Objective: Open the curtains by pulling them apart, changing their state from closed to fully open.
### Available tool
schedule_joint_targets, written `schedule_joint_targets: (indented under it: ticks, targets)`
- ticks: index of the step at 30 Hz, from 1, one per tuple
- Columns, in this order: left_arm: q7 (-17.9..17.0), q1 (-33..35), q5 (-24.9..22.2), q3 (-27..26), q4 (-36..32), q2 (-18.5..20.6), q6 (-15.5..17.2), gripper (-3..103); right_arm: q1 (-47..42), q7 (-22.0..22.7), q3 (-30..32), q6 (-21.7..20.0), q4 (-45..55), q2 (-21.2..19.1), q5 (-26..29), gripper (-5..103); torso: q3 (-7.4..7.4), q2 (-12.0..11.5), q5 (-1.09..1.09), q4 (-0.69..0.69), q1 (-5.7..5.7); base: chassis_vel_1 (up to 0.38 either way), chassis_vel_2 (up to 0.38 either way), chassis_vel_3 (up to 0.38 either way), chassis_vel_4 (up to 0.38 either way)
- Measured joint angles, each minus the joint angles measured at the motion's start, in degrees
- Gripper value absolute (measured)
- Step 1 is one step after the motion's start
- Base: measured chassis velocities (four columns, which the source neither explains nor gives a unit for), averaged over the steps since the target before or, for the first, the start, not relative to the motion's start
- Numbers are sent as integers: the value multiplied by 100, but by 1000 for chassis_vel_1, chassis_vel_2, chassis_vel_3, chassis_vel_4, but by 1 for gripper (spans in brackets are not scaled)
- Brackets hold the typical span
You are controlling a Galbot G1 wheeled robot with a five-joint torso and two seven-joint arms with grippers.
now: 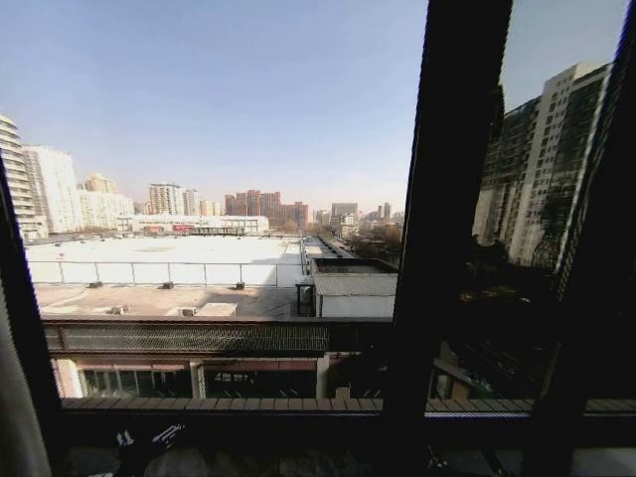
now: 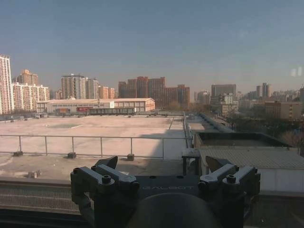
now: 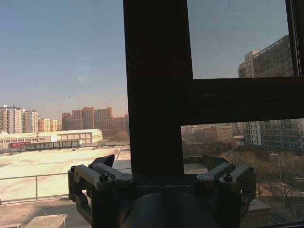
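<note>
So you're looking at a window that's basically uncovered right now. In the head view the visible curtain is sitting way out at the edge: one panel (image 1: 18,397) is bunching at the far left bottom corner, looking beige-tan where it's gathered, and there's a darker, shadowy strip of window frame running down the far right edge, though I can't tell much detail on that one. Between them the glass is wide open to the view, with the rooftop (image 1: 164,263) and the city skyline showing through.

The thick dark window frame bar (image 1: 442,199) is running top to bottom right of center, and the sill (image 1: 248,412) is stretching across the bottom. That's the main hard edge you're dealing with.

The left gripper (image 2: 164,166) is pointing straight out at the glass, fingers spread wide with nothing between them, and there's plenty of clear pane in front of it. The right gripper (image 3: 161,164) is also splayed wide and carrying nothing, but it's sitting directly facing the frame's vertical bar (image 3: 154,85) where the crossbar (image 3: 242,97) meets it, so it's looking tighter on that side.

No containers anywhere here, just window, frame and fabric.
</note>
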Motion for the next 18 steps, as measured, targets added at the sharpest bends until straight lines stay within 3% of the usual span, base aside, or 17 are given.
schedule_joint_targets:
  ticks: [18]
  targets:
    - [0, 36, 13, -13, -18, -11, -12, 100, -67, 0, -8, 95, 45, 84, -66, 100, 0, 0, 0, 0, 0, -140, -260, 139, 260]
